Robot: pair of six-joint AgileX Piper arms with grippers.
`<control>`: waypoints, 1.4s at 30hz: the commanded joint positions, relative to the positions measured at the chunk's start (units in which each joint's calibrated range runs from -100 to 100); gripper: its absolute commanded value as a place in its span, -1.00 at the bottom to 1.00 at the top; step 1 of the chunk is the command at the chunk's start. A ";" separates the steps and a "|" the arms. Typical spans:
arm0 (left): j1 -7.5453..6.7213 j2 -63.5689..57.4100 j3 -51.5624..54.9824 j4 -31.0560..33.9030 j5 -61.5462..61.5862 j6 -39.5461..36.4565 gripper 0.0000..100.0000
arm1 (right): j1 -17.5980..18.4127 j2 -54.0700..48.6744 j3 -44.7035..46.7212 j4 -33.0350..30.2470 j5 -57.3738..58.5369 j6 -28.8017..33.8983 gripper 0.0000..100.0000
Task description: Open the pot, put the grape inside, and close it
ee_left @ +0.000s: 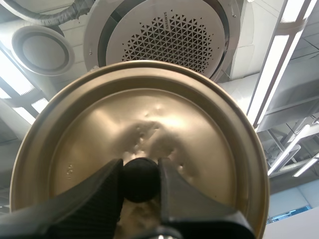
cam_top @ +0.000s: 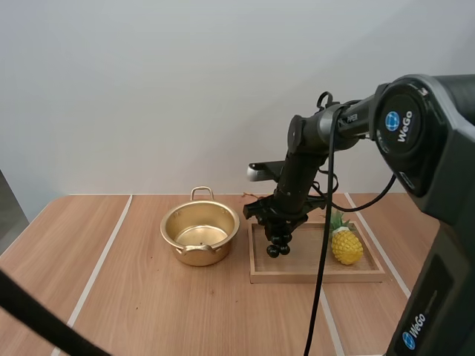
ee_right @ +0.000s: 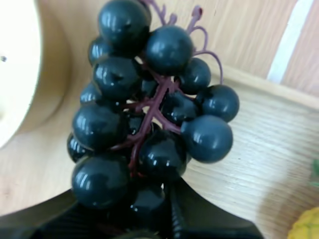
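The bunch of dark glossy grapes (ee_right: 149, 114) hangs over the pot-side end of the shallow wooden tray (cam_top: 312, 276), pinched by the right gripper (ee_right: 134, 211), not yet above the open golden metal pot (cam_top: 185, 256). The slick berries could slip free mid-carry; the left gripper (ee_left: 140, 181), clamped on the black knob (ee_left: 140, 175) of the round golden lid (ee_left: 149, 119), might let it tilt

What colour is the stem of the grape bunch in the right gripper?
The stem is purplish maroon, the grapes near-black; right wrist view shows it best.

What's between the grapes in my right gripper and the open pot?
In the high view, only the wooden tray's left rim and a bare strip of table lie between the grapes and the pot.
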 commanded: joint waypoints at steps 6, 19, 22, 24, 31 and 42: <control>0.03 0.26 -0.04 0.00 0.75 -0.21 -1.00 | 0.05 -10.31 -0.33 0.34 -3.98 -0.63 -1.00; 0.03 0.13 -0.04 0.50 2.89 0.76 -1.00 | 0.12 -16.90 -16.87 3.02 2.26 -7.75 -1.00; 0.03 0.13 -0.04 0.50 3.05 0.76 -1.00 | 0.12 -16.32 -17.52 7.06 3.47 -11.69 -1.00; 0.03 0.13 -0.04 0.50 3.05 0.76 -1.00 | 0.71 -15.51 -17.52 8.31 4.10 -13.51 -1.00; 0.03 0.13 -0.04 0.50 4.18 1.01 -1.00 | 5.92 -11.37 -17.52 8.20 6.42 -15.25 -1.00; 0.03 0.13 -0.04 1.64 4.58 1.38 -1.00 | 13.11 -2.36 -17.52 2.47 5.64 -14.71 -1.00</control>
